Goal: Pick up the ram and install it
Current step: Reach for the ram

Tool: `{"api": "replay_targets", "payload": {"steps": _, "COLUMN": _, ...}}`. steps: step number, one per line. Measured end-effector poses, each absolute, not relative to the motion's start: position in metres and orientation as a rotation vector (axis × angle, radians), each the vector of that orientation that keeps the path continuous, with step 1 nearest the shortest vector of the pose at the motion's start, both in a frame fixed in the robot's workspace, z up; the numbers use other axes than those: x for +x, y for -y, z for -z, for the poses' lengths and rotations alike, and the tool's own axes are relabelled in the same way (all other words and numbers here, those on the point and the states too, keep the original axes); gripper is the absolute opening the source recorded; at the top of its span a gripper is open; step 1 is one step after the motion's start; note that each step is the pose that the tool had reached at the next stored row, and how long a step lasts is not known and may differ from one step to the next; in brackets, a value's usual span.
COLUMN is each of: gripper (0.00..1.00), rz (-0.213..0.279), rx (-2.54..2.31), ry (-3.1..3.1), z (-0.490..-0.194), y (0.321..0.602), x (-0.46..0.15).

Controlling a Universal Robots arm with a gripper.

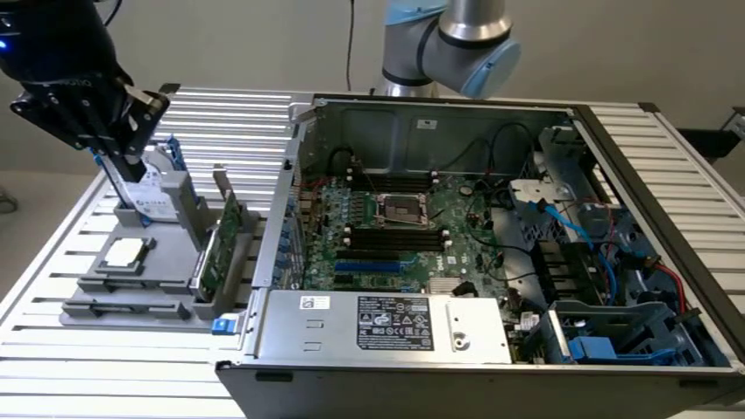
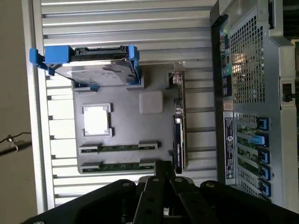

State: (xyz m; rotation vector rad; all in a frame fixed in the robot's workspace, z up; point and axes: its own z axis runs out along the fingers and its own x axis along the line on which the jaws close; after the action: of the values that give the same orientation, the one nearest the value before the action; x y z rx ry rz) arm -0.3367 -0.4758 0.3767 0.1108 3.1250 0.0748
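At the exterior view's left, the black end effector (image 1: 120, 194) hangs over a grey parts holder (image 1: 169, 262). It seems pressed together, gripping nothing. The ram (image 2: 119, 148) stands on its edge in the holder below the end effector, beside a second stick (image 2: 119, 166). It is not yet picked up or installed. Well off to the exterior view's right of the end effector, the open computer case (image 1: 420, 131) shows long black slots (image 1: 399, 236) that look unfilled. Everything rests on a slatted metal surface (image 1: 664, 157), with a plain pale wall (image 1: 233, 44) behind.
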Motion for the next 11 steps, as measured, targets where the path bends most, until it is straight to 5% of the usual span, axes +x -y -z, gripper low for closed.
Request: {"api": "replay_targets", "payload": {"steps": 11, "gripper": 0.11, "rz": -0.074, "rx": 0.113, "ry": -3.158, "z": -0.365, "y": 0.503, "x": -0.351}}
